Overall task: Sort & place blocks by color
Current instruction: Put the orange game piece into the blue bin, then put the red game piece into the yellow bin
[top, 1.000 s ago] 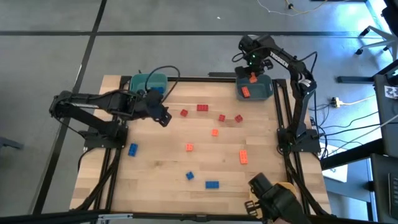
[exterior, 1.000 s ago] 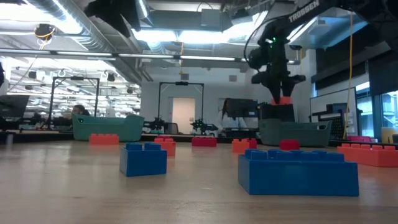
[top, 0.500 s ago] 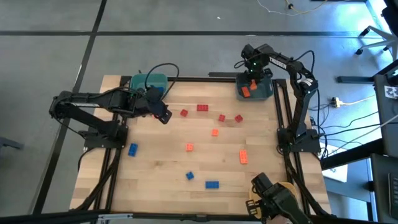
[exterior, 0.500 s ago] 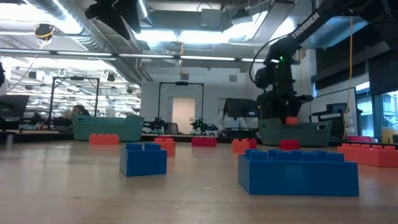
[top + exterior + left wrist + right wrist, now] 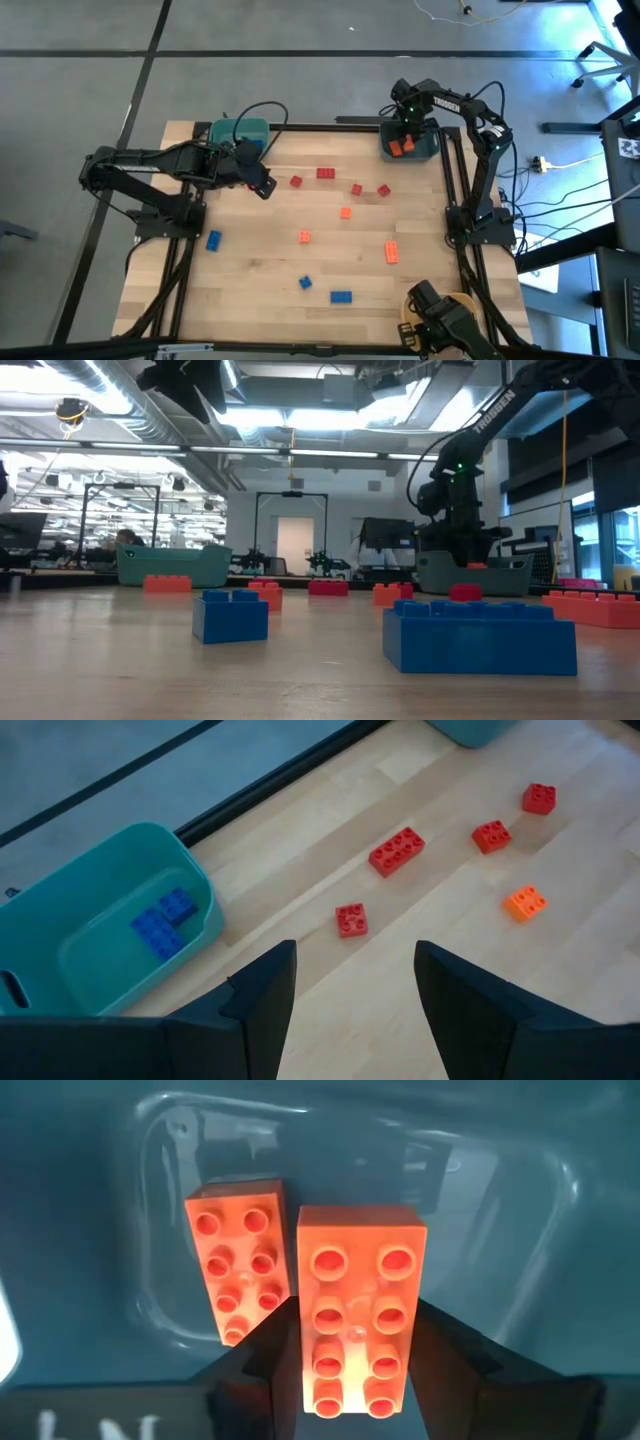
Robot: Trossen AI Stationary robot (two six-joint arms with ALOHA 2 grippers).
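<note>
My right gripper (image 5: 355, 1380) is down in the grey-blue bin (image 5: 425, 150) at the table's far right, shut on an orange eight-stud block (image 5: 358, 1315). A second orange block (image 5: 235, 1258) lies on the bin's floor beside it. My left gripper (image 5: 355, 990) hangs open above the far left of the table, near the teal bin (image 5: 100, 935), which holds blue blocks (image 5: 160, 925). Loose blocks lie on the table: red ones (image 5: 326, 173), orange ones (image 5: 391, 251) and blue ones (image 5: 340, 296). My right gripper pinches the orange block's two long sides (image 5: 310, 1370) between its two fingers (image 5: 265, 1345), near one end. The fingers come from above, pointing down. The block is level, studs up, inside the bin's walls; whether it touches the bin's floor, I cannot tell.
A yellow bin (image 5: 462, 300) shows at the near right corner, partly behind a dark device. Black rails (image 5: 455, 190) run along the table's sides. Bare wood lies between the loose blocks in the table's middle (image 5: 260, 250).
My right gripper has gone down with the orange block, from above the grey-blue bin to inside it, and has stayed shut on the block. My left arm has kept still.
</note>
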